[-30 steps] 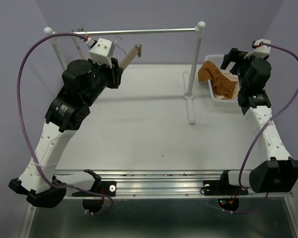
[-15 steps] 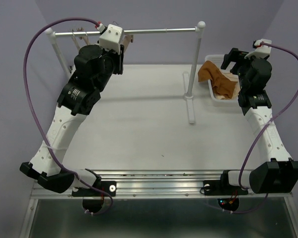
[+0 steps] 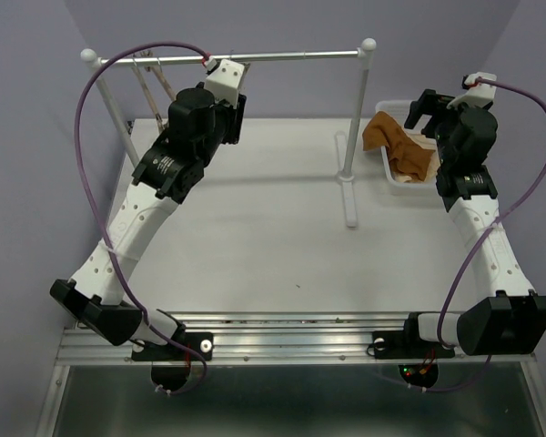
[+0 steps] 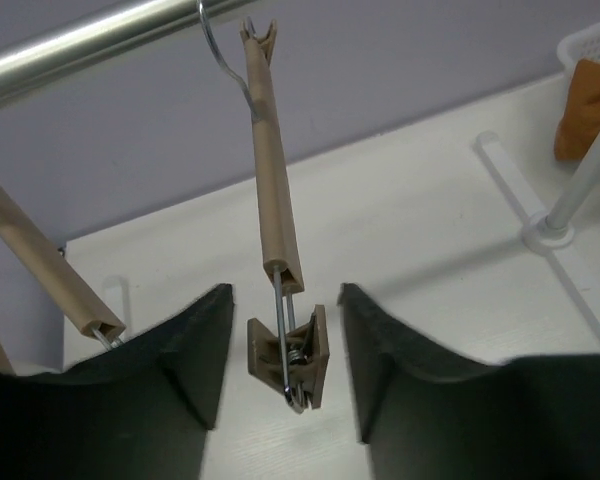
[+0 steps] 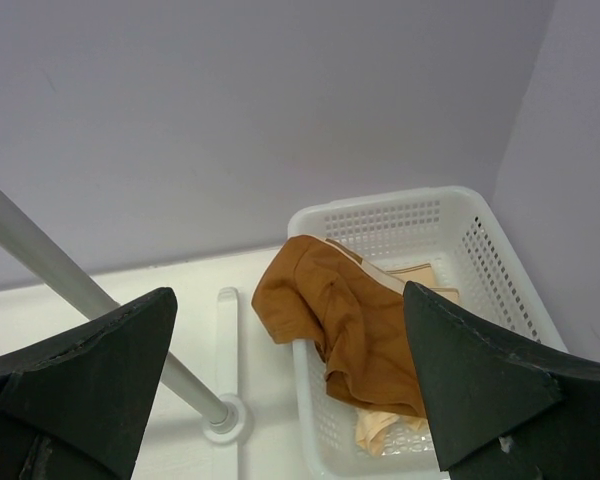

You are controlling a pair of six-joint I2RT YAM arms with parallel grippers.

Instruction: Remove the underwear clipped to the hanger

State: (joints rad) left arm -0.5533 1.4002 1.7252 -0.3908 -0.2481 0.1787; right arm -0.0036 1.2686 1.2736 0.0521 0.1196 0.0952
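Observation:
The rust-orange underwear (image 3: pixel 399 146) lies draped over the rim of a white basket (image 3: pixel 389 177), clear of any hanger; it also shows in the right wrist view (image 5: pixel 355 310). My right gripper (image 3: pixel 425 107) hovers open and empty above it (image 5: pixel 285 370). The light-wood hanger (image 4: pixel 277 190) hangs by its wire hook from the metal rail (image 4: pixel 80 40), bare of cloth. My left gripper (image 3: pixel 226 80) is up at the rail, open, with the hanger's lower clip (image 4: pixel 290 355) between its fingers and touching neither; its midpoint in the left wrist view (image 4: pixel 285 360) is on that clip.
Other bare wooden clip hangers (image 3: pixel 150 82) hang at the rail's left end, one beside my left gripper (image 4: pixel 50 275). A paler peach cloth (image 5: pixel 385 430) lies in the basket (image 5: pixel 380 215). The rail's right post (image 3: pixel 353 127) stands between the arms.
My left arm has lowered and swung right along the rail; the hanger, held tilted below the rail before, now hangs from it. The right arm has not moved.

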